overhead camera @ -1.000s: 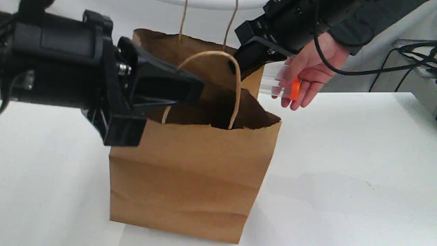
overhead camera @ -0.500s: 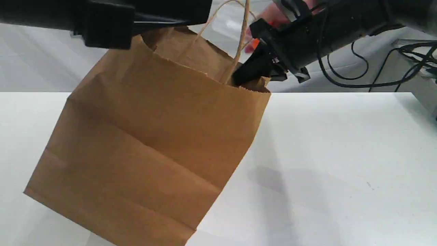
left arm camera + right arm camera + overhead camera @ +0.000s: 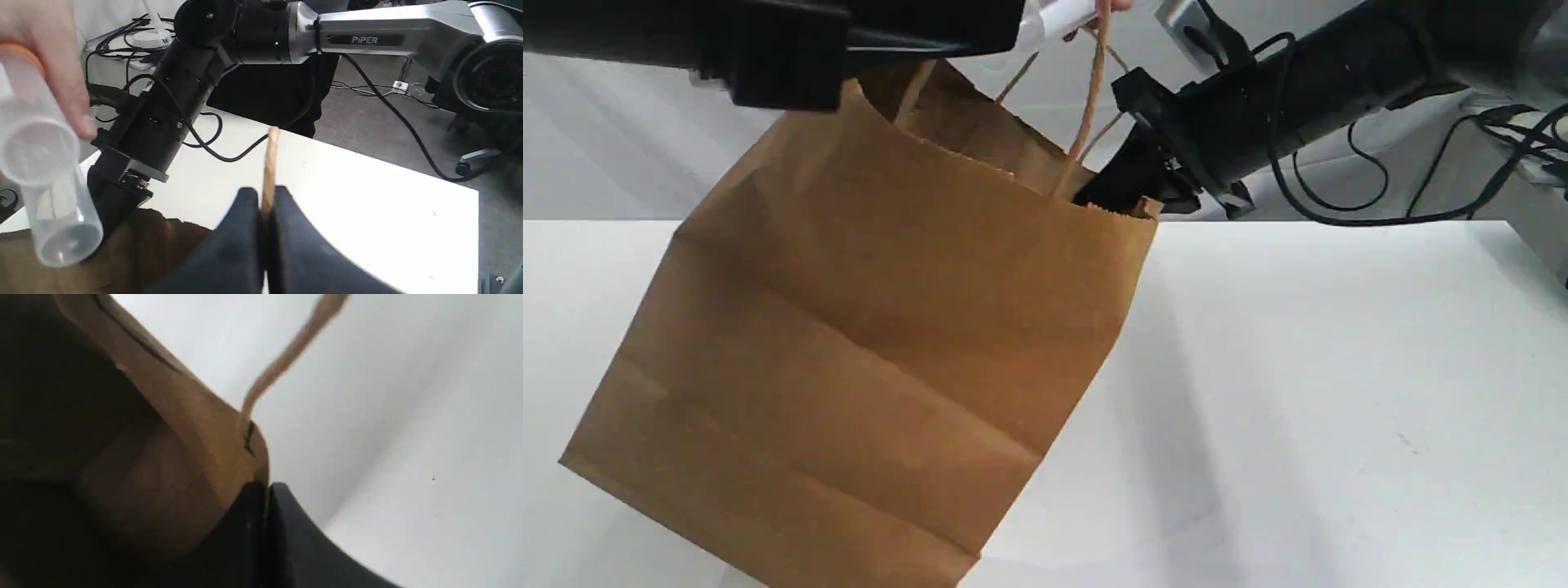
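White table [image 3: 1339,367]; bag handle [image 3: 270,159] in L pincer [image 3: 264,196], rim [image 3: 229,465] in R pincer [image 3: 267,489]

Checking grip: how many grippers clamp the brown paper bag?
2. The left gripper pinches its twisted paper handle; the right gripper clamps the rim of the brown paper bag.

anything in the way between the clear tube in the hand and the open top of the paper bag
Nothing visible. The clear tube hangs over the open mouth of the paper bag. The left pincer holds a handle up and the right pincer grips the rim, both to the side.
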Controlling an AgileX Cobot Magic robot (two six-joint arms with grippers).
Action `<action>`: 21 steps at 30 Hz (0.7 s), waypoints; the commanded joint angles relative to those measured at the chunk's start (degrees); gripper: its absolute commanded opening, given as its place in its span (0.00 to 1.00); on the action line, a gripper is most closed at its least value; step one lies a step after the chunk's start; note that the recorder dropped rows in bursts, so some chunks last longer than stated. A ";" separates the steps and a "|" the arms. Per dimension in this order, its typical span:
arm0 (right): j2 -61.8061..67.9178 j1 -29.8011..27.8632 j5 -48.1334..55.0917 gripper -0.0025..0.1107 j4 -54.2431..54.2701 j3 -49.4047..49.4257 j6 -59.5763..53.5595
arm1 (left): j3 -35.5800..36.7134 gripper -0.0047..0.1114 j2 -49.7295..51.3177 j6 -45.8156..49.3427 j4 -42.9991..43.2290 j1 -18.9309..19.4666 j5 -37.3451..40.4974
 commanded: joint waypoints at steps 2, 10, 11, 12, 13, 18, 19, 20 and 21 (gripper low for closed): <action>-0.24 -0.09 -0.43 0.02 0.47 -0.33 -0.53 | -0.40 0.04 -0.09 -0.67 -0.63 -0.30 -0.41; -0.24 -0.09 -0.43 0.02 0.47 -0.33 -0.53 | -0.40 0.04 -0.09 -0.67 -0.63 -0.30 -0.41; -0.24 -0.09 -0.43 0.02 0.47 -0.33 -0.53 | -0.40 0.04 -0.09 -0.67 -0.63 -0.30 -0.41; -0.24 -0.09 -0.43 0.02 0.47 -0.33 -0.53 | -0.40 0.04 -0.09 -0.67 -0.63 -0.30 -0.41; -0.24 -0.09 -0.43 0.02 0.36 -0.33 -0.54 | -0.40 0.04 -0.09 -0.67 -0.49 -0.30 -0.41; -1.05 -0.22 -0.43 0.02 -1.49 -0.33 -0.77 | -0.40 0.04 -0.09 -2.61 4.38 -0.30 -0.14; -1.44 -0.45 -0.43 0.02 -1.66 -0.33 -0.88 | -0.40 0.04 -0.09 -3.37 5.43 -0.30 -0.14; -1.88 -0.56 -0.43 0.02 -1.66 -0.33 -1.17 | -0.29 0.04 -0.09 -3.98 6.27 -0.30 -0.14; -2.47 -0.83 -0.43 0.02 -1.78 -0.33 -1.35 | -0.29 0.04 -0.09 -3.98 6.45 -0.30 -0.14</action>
